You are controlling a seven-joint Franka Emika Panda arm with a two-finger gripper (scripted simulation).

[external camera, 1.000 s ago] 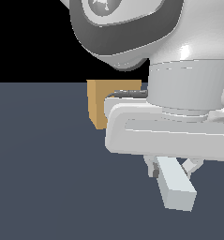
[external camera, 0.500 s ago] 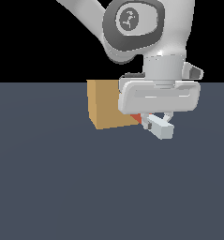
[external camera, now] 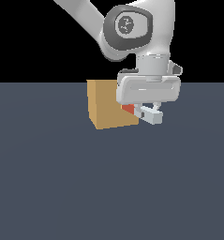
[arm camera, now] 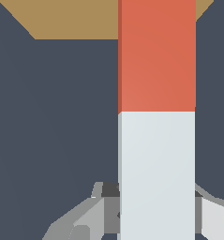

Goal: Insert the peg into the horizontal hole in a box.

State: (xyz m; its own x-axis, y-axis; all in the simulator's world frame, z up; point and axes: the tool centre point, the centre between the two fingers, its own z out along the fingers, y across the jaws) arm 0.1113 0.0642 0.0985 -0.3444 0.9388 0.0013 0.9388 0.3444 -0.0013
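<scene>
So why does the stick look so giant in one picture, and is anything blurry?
Wrist view: the camera sits close, so the peg fills the frame; edges sharp, flat lighting. Exterior view: the peg looks small beside the box; no blur or glare.

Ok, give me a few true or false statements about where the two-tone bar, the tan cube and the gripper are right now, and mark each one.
1. The slim bar, part orange-red and part pale grey, is held by the grey gripper at its pale end. True.
2. The bar's orange-red end points away from the plain tan cube. False: in both views the orange-red end points toward the cube.
3. The bar lies flat on the dark floor. False: it is carried above the floor, roughly level.
4. In the exterior view the gripper is on the right of the cube. True.
5. The cube's square hole is plainly seen in the exterior view. False: no hole shows on the faces seen there.
</scene>
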